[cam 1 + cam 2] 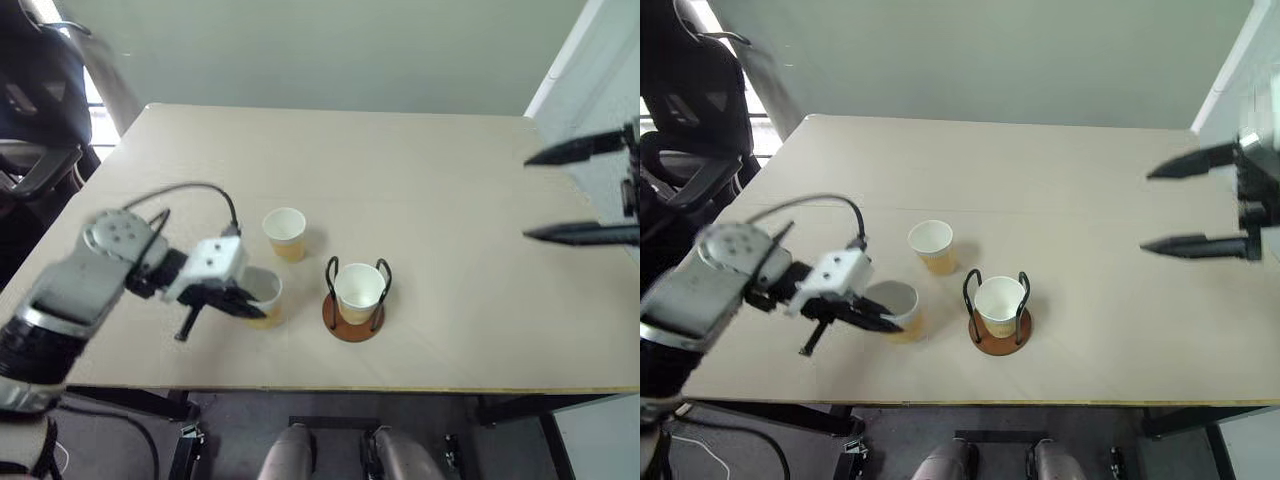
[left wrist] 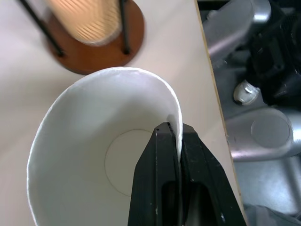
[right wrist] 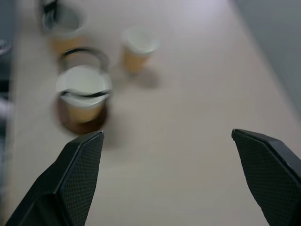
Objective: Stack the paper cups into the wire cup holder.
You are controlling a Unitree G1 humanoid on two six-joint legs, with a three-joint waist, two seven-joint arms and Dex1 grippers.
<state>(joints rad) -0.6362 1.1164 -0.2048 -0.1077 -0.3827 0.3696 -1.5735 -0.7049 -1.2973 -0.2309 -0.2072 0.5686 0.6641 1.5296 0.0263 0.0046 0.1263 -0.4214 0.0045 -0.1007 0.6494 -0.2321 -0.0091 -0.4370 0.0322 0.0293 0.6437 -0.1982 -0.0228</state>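
Note:
One paper cup stands inside the wire cup holder, whose brown disc base sits near the table's front edge. A second paper cup stands free, behind and to the left of the holder. A third paper cup stands left of the holder. My left gripper is shut on its rim, one finger inside the wall and one outside. My right gripper hangs open and empty above the table's right side, well away from the cups. From the right wrist the holder and the free cup show ahead.
The beige table has wide bare room at the middle and right. Its front edge runs close below the holder. A black office chair stands off the back left corner. A white panel rises at the right.

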